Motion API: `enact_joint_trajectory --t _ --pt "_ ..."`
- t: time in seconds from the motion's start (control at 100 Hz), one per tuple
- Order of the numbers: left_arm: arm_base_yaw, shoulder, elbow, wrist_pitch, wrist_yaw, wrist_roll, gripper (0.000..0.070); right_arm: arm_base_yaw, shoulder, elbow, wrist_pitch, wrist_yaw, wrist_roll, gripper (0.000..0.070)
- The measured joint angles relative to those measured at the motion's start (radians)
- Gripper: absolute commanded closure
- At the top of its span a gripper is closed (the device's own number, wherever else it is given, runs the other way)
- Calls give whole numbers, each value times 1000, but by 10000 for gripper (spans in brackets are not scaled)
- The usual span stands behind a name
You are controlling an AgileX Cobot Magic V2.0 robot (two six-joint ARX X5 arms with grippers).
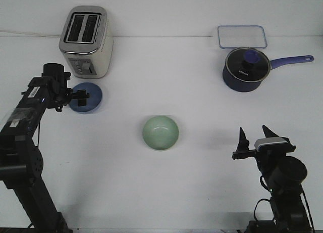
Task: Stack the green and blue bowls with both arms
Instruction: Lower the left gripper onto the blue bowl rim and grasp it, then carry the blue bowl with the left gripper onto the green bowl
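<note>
The pale green bowl sits upright at the middle of the table. The blue bowl is at the left, just in front of the toaster. My left gripper reaches from the left, and its fingers lie over the blue bowl's left rim. I cannot tell from this view whether they are clamped on it. My right gripper is open and empty. It is held well above the table at the front right, well to the right of the green bowl.
A white toaster stands at the back left, right behind the blue bowl. A dark blue saucepan with a glass lid and a long handle is at the back right. A clear rectangular lid lies behind it.
</note>
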Motion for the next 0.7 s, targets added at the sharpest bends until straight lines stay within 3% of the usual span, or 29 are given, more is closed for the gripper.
enact_joint_trajectory --t 0.05,0.17,0.26,0.56,0.7 --pt "0 5 0 -1 0 0 292 0 0 0 0 0 0 198" --pt "0 5 0 3 0 0 586 0 0 0 0 0 0 198" --pt "0 5 0 2 0 0 697 0 0 0 0 0 0 198" --pt "2 -30 11 -20 26 -6 695 0 0 0 0 0 0 198" --pt "4 -117 3 -49 143 -21 695 0 0 0 0 0 0 198"
